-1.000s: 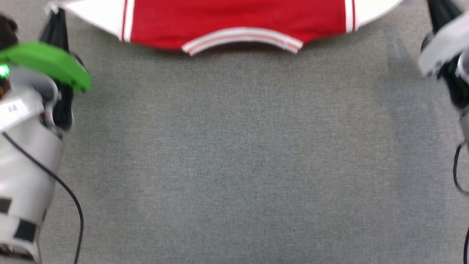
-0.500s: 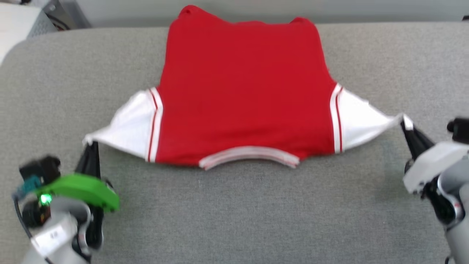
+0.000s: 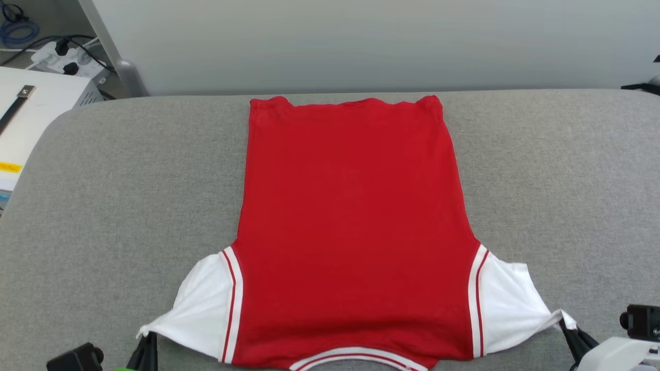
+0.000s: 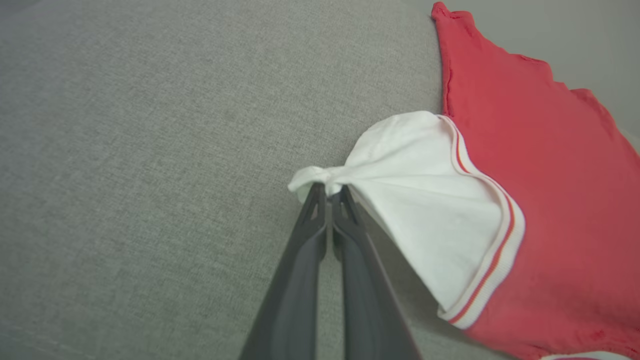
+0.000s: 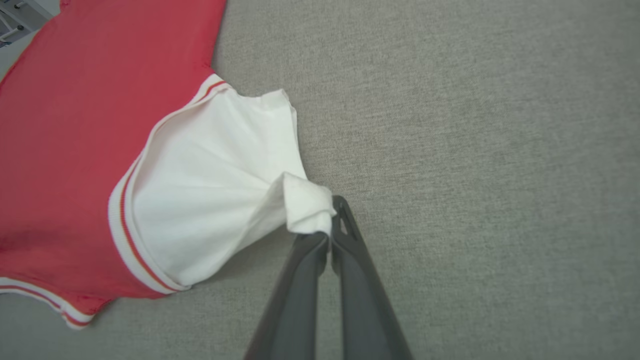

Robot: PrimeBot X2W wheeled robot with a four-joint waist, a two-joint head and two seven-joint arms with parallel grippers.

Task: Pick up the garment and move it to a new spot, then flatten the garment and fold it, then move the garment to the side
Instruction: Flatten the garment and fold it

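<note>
left gripper [image 4: 328, 192]: fingers pinched tight on the bunched tip of the white sleeve, clear up close in the wrist view
garment [image 3: 350, 232]: red jersey spread flat on the grey padded table [image 3: 129, 180], plain side up, collar nearest the robot
right gripper [image 5: 331, 224]: same deal, clamped on the other sleeve tip

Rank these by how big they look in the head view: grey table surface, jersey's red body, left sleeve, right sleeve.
1. grey table surface
2. red body
3. left sleeve and right sleeve: they look about alike, so I won't rank one over the other.
</note>
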